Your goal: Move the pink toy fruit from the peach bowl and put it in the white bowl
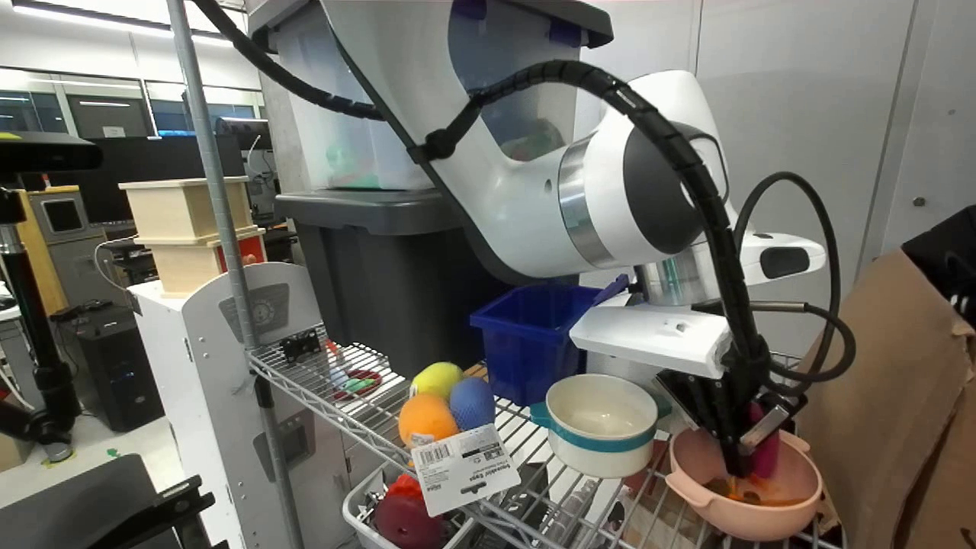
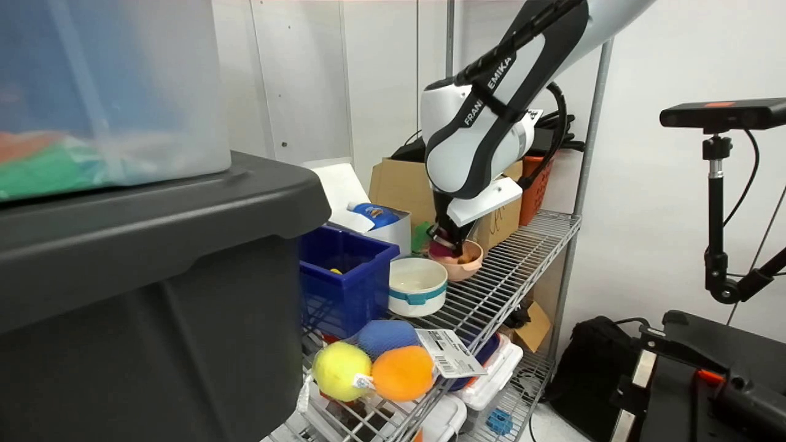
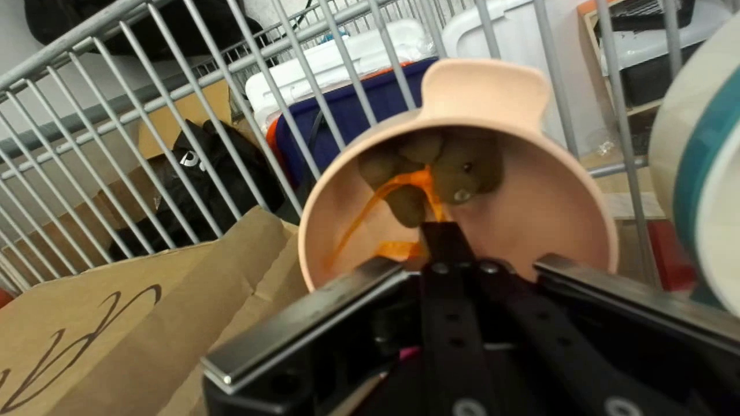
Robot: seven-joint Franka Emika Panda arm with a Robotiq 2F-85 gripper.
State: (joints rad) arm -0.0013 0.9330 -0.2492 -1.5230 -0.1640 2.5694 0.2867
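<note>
Gripper (image 1: 737, 462), can't tell if closed on orange strip (image 3: 421, 178), though it's right at the fingertips at wrist-view 12 o'clock.

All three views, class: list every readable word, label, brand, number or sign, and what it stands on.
"FRAN", rest covered: robot arm.
"EMIKA": robot arm.
Printed tag: too blurred.
Cardboard box: handwriting, illegible.
Dark item: white marking, unclear.
Blue item: logo too small.
Distant sign: too small.

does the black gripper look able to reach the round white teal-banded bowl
Probably yes: the white bowl stands uncovered beside the round peach plastic bowl, whose rim the gripper must likely clear first.
</note>
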